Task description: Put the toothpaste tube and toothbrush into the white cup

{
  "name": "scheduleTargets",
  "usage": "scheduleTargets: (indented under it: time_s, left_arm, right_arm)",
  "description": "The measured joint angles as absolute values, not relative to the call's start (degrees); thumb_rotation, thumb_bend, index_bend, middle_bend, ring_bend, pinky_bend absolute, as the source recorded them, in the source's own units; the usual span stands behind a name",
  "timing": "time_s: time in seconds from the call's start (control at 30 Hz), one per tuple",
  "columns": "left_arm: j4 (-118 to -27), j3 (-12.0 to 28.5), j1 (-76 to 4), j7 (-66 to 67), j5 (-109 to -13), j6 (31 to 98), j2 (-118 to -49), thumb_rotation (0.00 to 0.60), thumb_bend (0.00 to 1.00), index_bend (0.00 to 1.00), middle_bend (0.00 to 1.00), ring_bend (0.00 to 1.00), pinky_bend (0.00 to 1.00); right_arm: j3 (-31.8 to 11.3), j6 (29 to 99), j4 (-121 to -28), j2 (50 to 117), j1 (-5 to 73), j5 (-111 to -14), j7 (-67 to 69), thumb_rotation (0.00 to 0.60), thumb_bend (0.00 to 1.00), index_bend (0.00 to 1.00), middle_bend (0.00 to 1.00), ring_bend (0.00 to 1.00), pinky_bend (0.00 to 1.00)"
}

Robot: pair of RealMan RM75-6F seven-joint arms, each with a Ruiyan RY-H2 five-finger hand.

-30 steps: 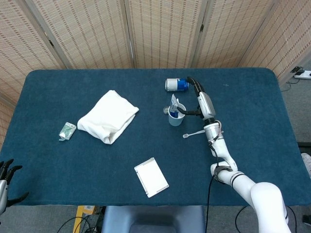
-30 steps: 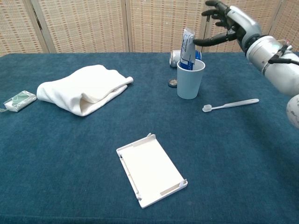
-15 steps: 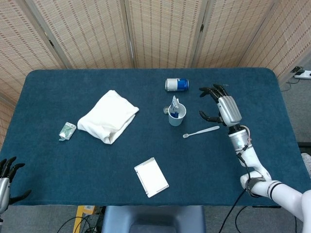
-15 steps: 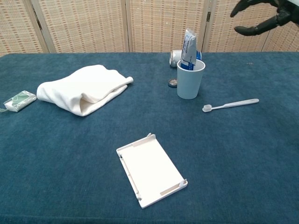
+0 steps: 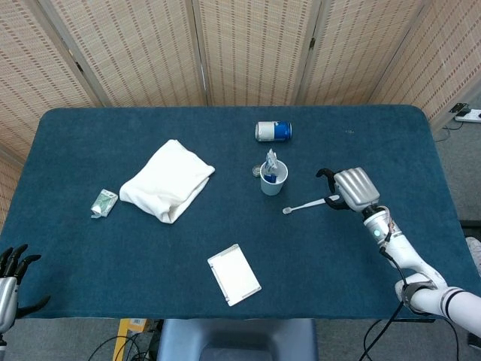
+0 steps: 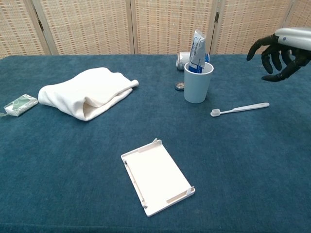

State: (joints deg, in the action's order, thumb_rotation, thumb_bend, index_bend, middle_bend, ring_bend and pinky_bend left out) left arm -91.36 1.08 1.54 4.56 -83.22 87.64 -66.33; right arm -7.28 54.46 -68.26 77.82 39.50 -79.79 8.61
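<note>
The white cup [image 5: 273, 181] [image 6: 198, 83] stands upright right of the table's middle, and the toothpaste tube [image 6: 197, 46] [image 5: 270, 162] sticks up out of it. Just right of the cup the white toothbrush [image 5: 310, 203] [image 6: 239, 108] lies flat on the blue cloth, bristle end toward the cup. My right hand [image 5: 347, 188] [image 6: 278, 51] hovers above the toothbrush's handle end, half open, fingers partly curled and pointing nearly level, holding nothing. My left hand [image 5: 11, 274] stays at the lower left edge of the head view, off the table, open and empty.
A blue-and-silver can [image 5: 273, 131] lies on its side behind the cup, with a small round cap [image 6: 180, 87] beside it. A folded white towel [image 5: 168, 180], a small green packet [image 5: 104, 202] and a white rectangular lid [image 5: 234, 274] lie to the left and front.
My right hand has drawn away from the cup, swung right and toward me, and come down over the toothbrush's handle. The tube stays in the cup.
</note>
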Motion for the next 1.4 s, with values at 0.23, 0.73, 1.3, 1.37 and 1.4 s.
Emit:
scheduleTargets:
  time_s: [0.23, 0.73, 1.3, 1.37, 1.4]
  left_arm:
    - [-91.2, 0.9, 1.9, 4.3, -83.2, 88.0, -66.4, 0.6, 0.17, 0.26, 0.11, 0.03, 0.16]
    - [-90.9, 0.8, 2.4, 3.8, -82.8, 88.2, -66.4, 0.6, 0.17, 0.26, 0.11, 0.03, 0.16]
    - [-90.2, 0.9, 2.9, 3.2, -82.2, 88.2, -66.4, 0.6, 0.17, 0.26, 0.11, 0.03, 0.16]
    - [-90.1, 0.9, 2.9, 3.1, -82.1, 88.2, -66.4, 0.6, 0.17, 0.26, 0.11, 0.03, 0.16]
    - [-90.1, 0.9, 3.0, 3.1, -82.1, 88.2, -66.4, 0.6, 0.17, 0.26, 0.11, 0.03, 0.16]
  right_arm:
    - [-6.2, 45.4, -67.7, 78.1, 42.5, -77.0, 1.6, 0.6, 0.21, 0.41, 0.92, 0.95, 1.0]
    - [-5.3, 40.2, -59.7, 85.8, 46.1, -74.2, -6.4, 0.6, 0.21, 0.49, 0.93, 0.96, 1.0]
    - [-5.7, 37.8, -51.2, 92.6, 48.1, -73.9, -7.2, 0.6, 0.21, 0.54, 0.93, 0.96, 1.0]
    - [-5.7, 37.5, -50.6, 93.0, 48.2, -73.9, -7.2, 0.6, 0.21, 0.54, 0.93, 0.96, 1.0]
    - [-5.7, 37.4, -50.3, 93.2, 48.3, -73.9, -7.2, 0.6, 0.21, 0.54, 0.93, 0.96, 1.0]
